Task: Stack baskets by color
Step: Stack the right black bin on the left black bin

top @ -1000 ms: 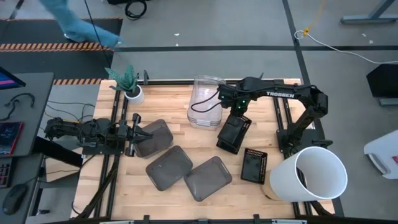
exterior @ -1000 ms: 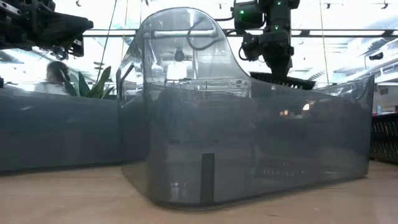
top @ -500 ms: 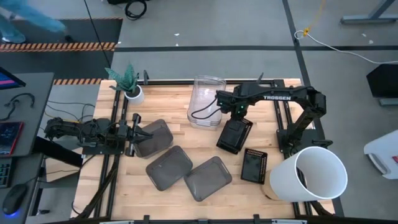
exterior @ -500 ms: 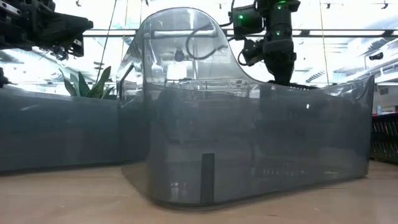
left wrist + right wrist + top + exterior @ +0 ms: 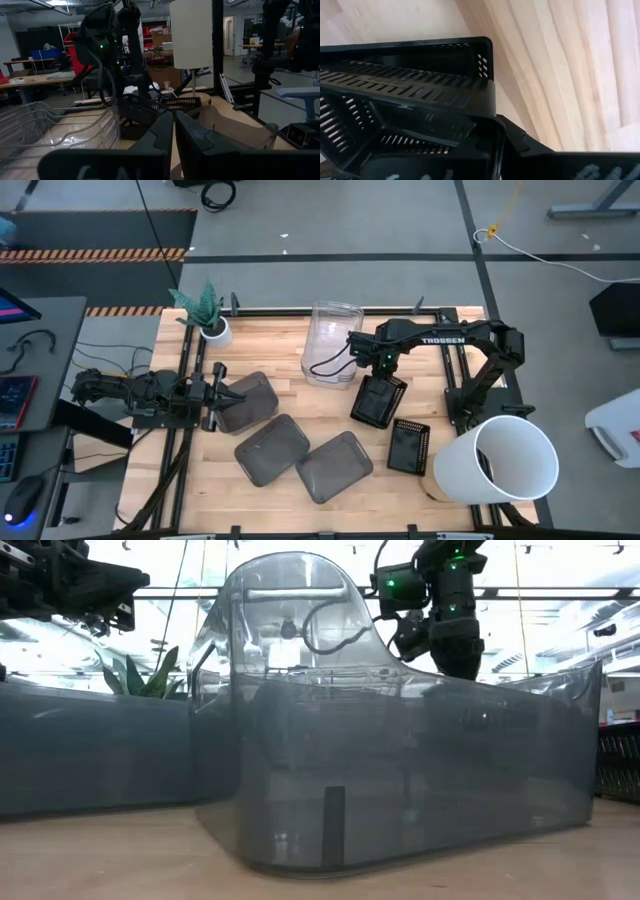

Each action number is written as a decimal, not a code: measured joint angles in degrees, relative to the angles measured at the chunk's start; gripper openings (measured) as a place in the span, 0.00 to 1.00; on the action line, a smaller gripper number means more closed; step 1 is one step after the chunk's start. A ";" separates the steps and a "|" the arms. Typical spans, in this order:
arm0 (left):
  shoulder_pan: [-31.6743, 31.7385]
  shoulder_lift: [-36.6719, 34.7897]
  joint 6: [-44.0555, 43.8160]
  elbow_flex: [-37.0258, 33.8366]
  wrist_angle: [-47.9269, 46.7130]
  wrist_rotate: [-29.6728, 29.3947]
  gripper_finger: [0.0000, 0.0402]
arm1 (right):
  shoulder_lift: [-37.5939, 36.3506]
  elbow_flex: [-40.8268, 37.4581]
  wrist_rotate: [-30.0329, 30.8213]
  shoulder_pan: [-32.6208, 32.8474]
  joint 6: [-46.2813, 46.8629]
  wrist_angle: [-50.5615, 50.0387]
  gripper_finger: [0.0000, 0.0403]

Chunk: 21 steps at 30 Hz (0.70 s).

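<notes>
Black perforated baskets held just right of the centre of the table, grey and clear baskets spread across its middle.

The right gripper [image 5: 377, 368] is seen clamped on the rim of a stack of black perforated baskets [image 5: 377, 399], right of the table's [image 5: 280, 350] centre; a third black basket [image 5: 408, 445] lies just beside the stack, toward the near right corner. The clear baskets [image 5: 331, 345] are stacked at the far edge. Three smoky grey baskets [image 5: 272, 448] are spread left of centre toward the near edge. The left gripper [image 5: 222, 394] is kept at the left edge, fingers [image 5: 161, 131] together, beside one grey basket.
</notes>
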 joint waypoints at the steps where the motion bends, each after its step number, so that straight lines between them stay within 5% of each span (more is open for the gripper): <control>1: 0.00 0.00 0.01 0.00 0.00 0.00 0.07 | 0.00 -0.30 0.00 0.00 0.00 0.02 0.04; 15: -0.01 0.00 0.02 0.00 0.01 -0.01 0.06 | -0.02 -5.48 0.04 -0.02 -2.32 5.66 0.14; 21: 0.00 0.00 0.00 0.00 0.02 -0.02 0.08 | -0.02 -8.33 7.70 -1.25 -5.33 6.62 0.21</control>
